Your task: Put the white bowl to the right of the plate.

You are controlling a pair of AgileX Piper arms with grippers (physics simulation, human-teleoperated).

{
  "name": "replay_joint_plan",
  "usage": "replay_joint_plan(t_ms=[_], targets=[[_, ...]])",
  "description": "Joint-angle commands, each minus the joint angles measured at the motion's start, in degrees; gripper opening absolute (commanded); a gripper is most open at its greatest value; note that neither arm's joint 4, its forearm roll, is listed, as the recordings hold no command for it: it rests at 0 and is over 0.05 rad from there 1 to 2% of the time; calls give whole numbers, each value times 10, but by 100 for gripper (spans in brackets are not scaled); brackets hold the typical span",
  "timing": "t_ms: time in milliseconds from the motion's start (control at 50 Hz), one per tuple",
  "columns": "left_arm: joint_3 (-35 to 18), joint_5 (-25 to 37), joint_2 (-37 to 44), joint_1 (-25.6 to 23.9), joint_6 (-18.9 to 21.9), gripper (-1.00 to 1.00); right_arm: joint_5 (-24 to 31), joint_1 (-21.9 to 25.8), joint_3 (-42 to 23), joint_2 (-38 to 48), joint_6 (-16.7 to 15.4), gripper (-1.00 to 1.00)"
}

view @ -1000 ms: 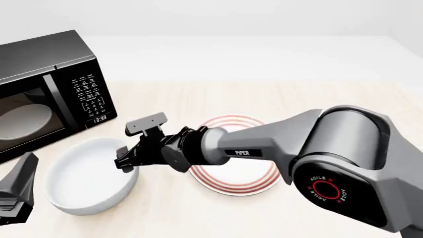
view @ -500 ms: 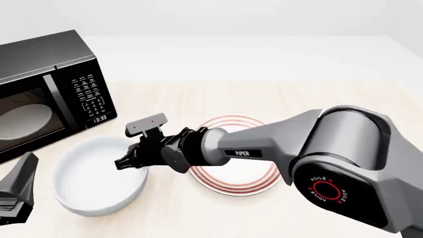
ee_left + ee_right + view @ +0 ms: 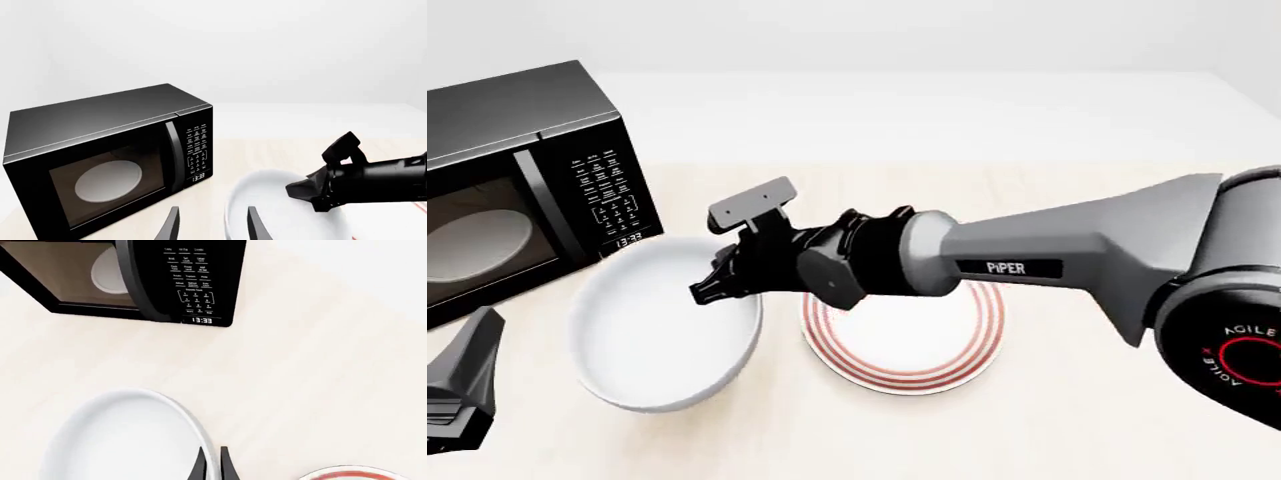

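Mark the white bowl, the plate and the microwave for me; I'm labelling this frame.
white bowl (image 3: pixel 647 330), front view, inner floor.
plate (image 3: pixel 908 345), front view, bare centre.
microwave (image 3: pixel 521 105), front view, top panel.

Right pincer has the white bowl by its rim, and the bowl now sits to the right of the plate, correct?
Not quite. The right pincer does grip the white bowl by its rim, but the front view shows the bowl tilted and left of the plate, beside the microwave.
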Motion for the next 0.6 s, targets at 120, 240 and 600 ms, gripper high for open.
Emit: replay_joint_plan(t_ms=[120, 240, 600], targets=[[0, 0, 0, 0, 0, 100, -12, -61, 51, -90, -28, -100], [0, 0, 0, 0, 0, 100, -22, -88, 82, -120, -29, -100], [0, 0, 0, 0, 0, 100, -88, -192, 200, -186, -13, -100]])
